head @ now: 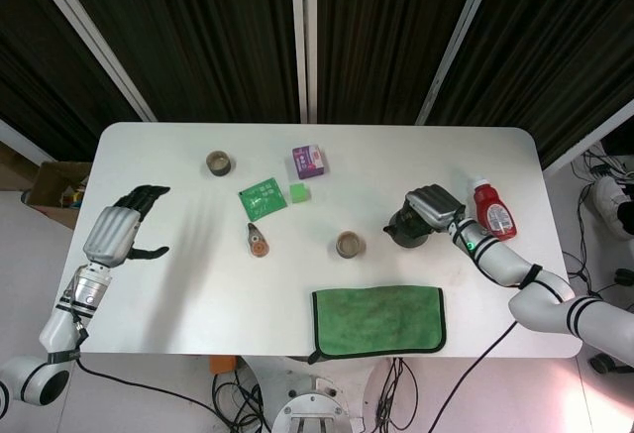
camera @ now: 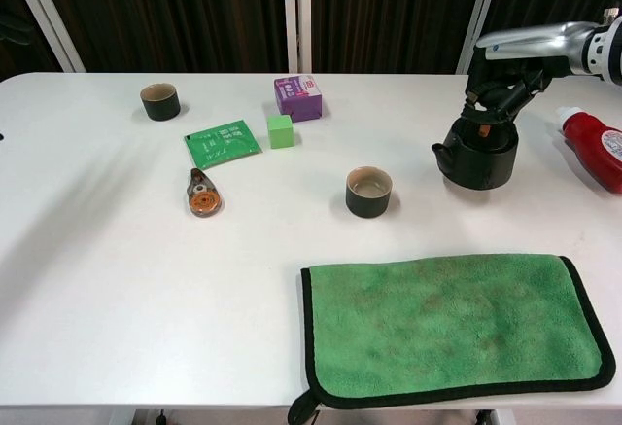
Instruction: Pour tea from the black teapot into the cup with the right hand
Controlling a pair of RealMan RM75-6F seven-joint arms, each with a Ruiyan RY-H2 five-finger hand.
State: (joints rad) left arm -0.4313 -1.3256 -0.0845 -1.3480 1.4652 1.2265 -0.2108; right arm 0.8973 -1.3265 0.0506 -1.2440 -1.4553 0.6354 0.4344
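The black teapot [camera: 476, 156] is held upright just above the white table [camera: 117, 250], right of the dark cup [camera: 369, 192], spout toward the cup. My right hand [camera: 501, 80] grips the teapot's handle from above; in the head view the right hand [head: 432, 205] covers most of the teapot [head: 404, 229]. The cup [head: 348, 245] sits near the table's middle, a pale liquid showing inside. My left hand [head: 124, 225] hovers open at the table's left edge, fingers apart, holding nothing.
A green cloth [camera: 457, 323] lies at the front right. A red bottle [camera: 595, 148] lies right of the teapot. A second dark cup [camera: 160, 101], purple box [camera: 298, 96], green cube [camera: 281, 130], green packet [camera: 223, 143] and small orange-and-grey tool [camera: 202, 194] lie further left.
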